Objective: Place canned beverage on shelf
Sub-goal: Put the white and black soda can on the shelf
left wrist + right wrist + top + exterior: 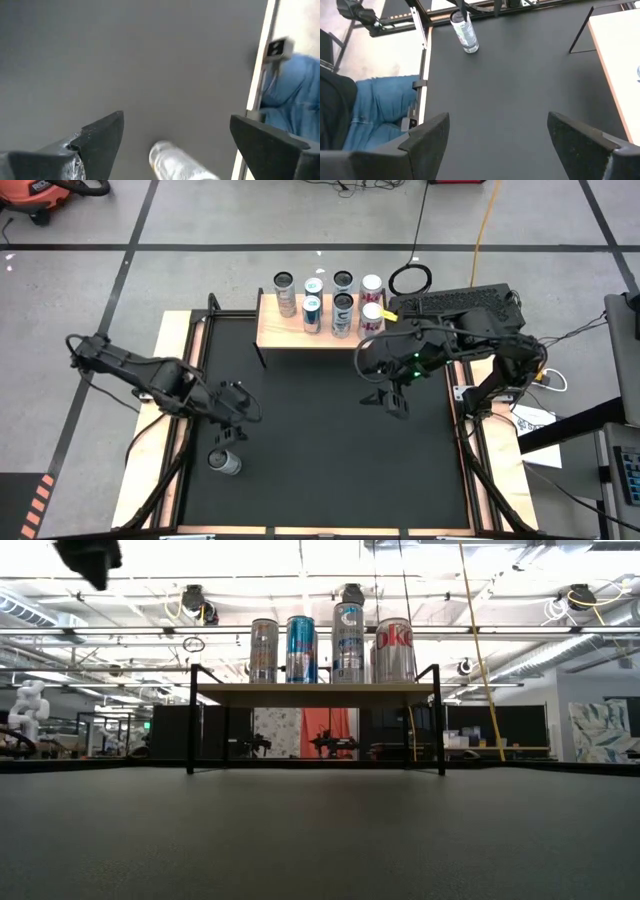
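We are seeing seven cans already standing on the shelf (300,330) at the back of the counter (320,460). One canned beverage (225,463) is still standing upright near the counter's front left corner. We are holding our left hand (231,434) just above it, fingers spread wide and empty. Our right hand (393,402), also wide open and empty, is waiting near the shelf. The grasp, the carry and the placing are all left.

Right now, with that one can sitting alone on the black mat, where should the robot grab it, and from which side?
Grab the can around the middle of its round body, coming straight down from above. It looks upright near the mat's left edge, so its top is facing up. The left claw hangs open beside it and is the nearer one, so I'd use that, with one finger on each side of the can.
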`<state>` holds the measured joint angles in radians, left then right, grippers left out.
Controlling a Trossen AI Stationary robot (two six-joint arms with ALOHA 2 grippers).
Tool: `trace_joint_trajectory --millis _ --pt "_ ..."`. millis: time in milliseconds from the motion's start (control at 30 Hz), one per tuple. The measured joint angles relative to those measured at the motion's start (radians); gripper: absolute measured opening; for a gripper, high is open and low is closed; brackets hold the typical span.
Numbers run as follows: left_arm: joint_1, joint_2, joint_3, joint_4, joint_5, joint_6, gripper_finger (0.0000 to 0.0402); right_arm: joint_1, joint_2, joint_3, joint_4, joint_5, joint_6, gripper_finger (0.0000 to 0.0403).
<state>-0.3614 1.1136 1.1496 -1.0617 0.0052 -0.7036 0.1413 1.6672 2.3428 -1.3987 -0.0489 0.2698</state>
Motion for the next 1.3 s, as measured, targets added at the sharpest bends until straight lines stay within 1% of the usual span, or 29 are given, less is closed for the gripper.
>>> trace_joint_trajectory --millis 167,267,400,500,700,867,1067,1300 --pt "-0.052 0.031 0.000 -0.125 -0.004 -0.106 0.0370 0.000 0.010 0.000 -0.008 0.000 -0.006 0.0318" --pt "-0.082 0.047 0.000 -0.167 -0.007 -0.161 0.0370 0.000 0.015 0.000 -0.020 0.000 -0.009 0.0318" --pt "-0.112 0.060 0.000 -0.168 -0.007 -0.188 0.0370 0.000 0.017 0.000 -0.032 0.000 -0.029 0.0318" --pt "-0.136 0.075 0.000 -0.168 -0.007 -0.236 0.0370 0.001 0.016 0.000 -0.032 0.000 -0.029 0.0318" --pt "-0.201 0.127 0.000 -0.169 -0.006 -0.290 0.0370 0.004 0.016 0.000 -0.036 0.000 -0.028 0.0318" --pt "-0.252 0.165 0.000 -0.167 0.023 -0.318 0.0370 0.004 0.016 0.000 -0.036 0.000 -0.032 0.0318" --pt "-0.293 0.190 0.000 -0.168 0.042 -0.390 0.0370 0.004 0.016 0.000 -0.036 0.000 -0.031 0.0318" --pt "-0.325 0.219 0.000 -0.168 0.034 -0.416 0.0370 0.004 0.016 0.000 -0.036 0.000 -0.031 0.0318"
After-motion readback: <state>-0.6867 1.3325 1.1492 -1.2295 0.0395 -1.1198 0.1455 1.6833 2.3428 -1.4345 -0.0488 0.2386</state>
